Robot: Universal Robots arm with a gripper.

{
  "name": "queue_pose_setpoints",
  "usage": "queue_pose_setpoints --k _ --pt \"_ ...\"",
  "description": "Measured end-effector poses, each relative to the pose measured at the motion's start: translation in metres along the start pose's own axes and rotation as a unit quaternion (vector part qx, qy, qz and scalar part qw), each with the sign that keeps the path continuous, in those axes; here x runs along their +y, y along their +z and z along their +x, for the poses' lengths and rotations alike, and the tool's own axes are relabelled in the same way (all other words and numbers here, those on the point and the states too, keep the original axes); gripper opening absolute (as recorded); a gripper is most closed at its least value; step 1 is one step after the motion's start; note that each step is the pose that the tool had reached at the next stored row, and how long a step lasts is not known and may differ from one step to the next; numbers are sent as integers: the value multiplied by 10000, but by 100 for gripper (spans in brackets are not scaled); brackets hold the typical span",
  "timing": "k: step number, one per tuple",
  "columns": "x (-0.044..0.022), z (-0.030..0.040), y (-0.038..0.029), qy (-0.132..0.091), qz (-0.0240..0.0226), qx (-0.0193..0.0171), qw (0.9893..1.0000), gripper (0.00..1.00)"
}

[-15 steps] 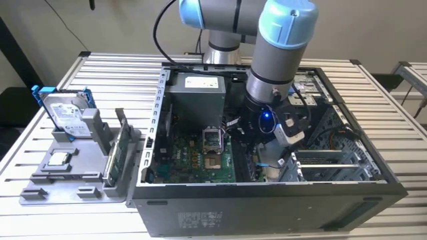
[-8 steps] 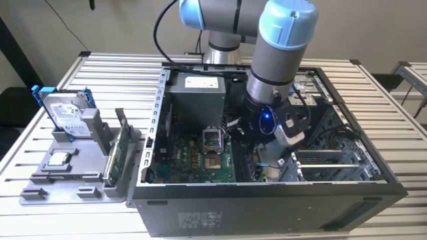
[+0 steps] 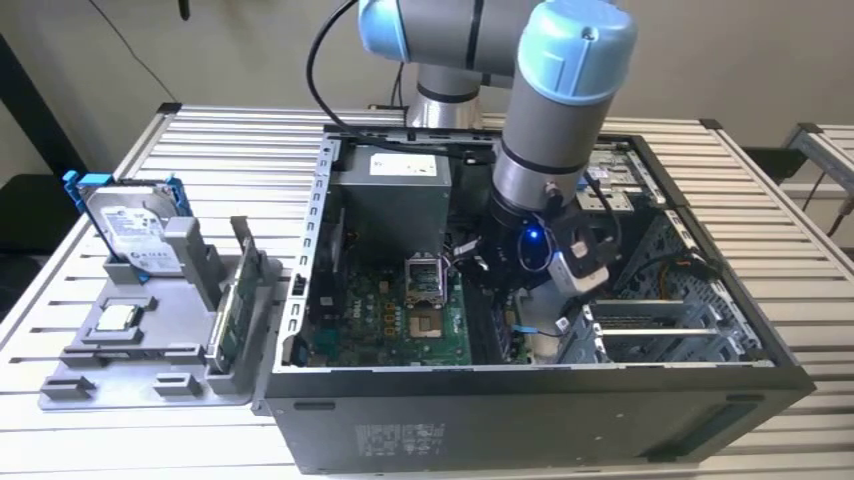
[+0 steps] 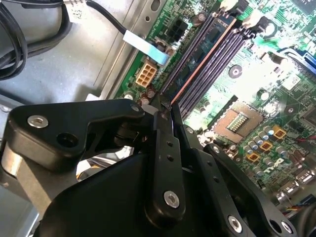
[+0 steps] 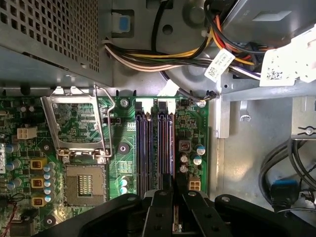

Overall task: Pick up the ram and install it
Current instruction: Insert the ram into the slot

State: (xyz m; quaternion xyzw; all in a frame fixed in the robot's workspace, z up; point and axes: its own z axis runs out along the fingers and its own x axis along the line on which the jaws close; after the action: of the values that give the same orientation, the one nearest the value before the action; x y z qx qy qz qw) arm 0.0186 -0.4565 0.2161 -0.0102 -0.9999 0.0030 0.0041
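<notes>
The arm reaches down into the open computer case [image 3: 534,400], hemmed by its side walls and the power supply box [image 3: 390,195]. The hand [image 4: 165,106] sits low over the motherboard [image 5: 79,123], its black fingers [image 5: 163,210] drawn together on the ram [image 4: 197,64] — a thin dark stick standing on edge in the memory slots [image 5: 154,148], its long axis running along them, away from the hand. Beside the case, on the desk [image 3: 214,135], the hard drive [image 3: 131,232] stands in a grey holder [image 3: 134,350].
</notes>
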Motion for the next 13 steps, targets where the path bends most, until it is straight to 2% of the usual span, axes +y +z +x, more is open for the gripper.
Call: queue_pose_setpoints --k 10,13 --pt "-39 -1 13 10 -78 7 10000 14" --pt "-41 0 14 12 -83 10 10000 14"
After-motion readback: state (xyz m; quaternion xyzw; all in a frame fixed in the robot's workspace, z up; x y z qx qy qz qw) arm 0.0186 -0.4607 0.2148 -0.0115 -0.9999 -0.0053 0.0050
